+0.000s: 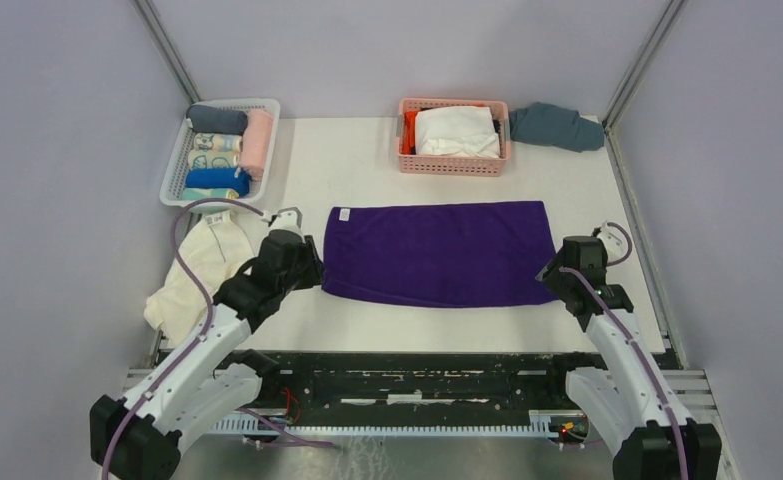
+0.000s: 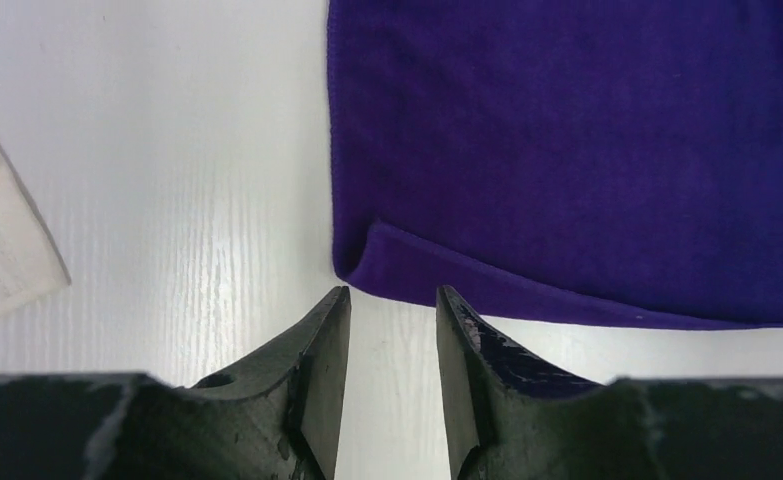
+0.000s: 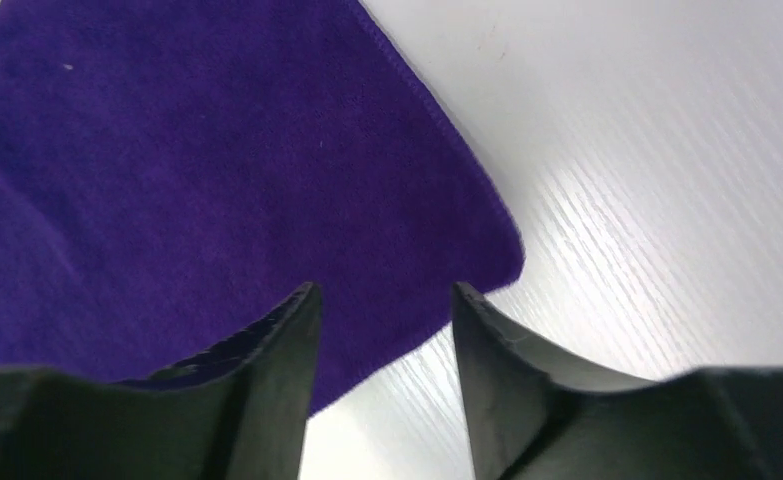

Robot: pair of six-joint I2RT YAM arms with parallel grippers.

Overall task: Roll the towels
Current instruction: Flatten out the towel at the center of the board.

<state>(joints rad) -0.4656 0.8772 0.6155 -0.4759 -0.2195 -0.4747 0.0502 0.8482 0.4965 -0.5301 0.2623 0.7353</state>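
Purple towel (image 1: 437,252) spread flat on the table (image 1: 347,160), with a claw at each of its near corners.

Left claw (image 2: 392,292): jaws apart, gripping nothing. The towel's near-left corner, its edge doubled there, lies just ahead of the left fingertip.

Right claw (image 3: 385,290): jaws apart, nothing clamped. The near-right corner lies just ahead of the tips and the cloth runs under the left finger; bare table lies to the right.

Cream towel (image 1: 202,265) lies crumpled, to the left of the left claw, beside its arm. Far ahead and left of that claw, a white basket (image 1: 267,105) holds several rolls (image 1: 217,180).

Judged progress: you have the purple towel laid out flat, but no turn of a roll shows in it yet. You have that whole roll to make, then the cream towel to flatten and roll. Neither of the two is done.
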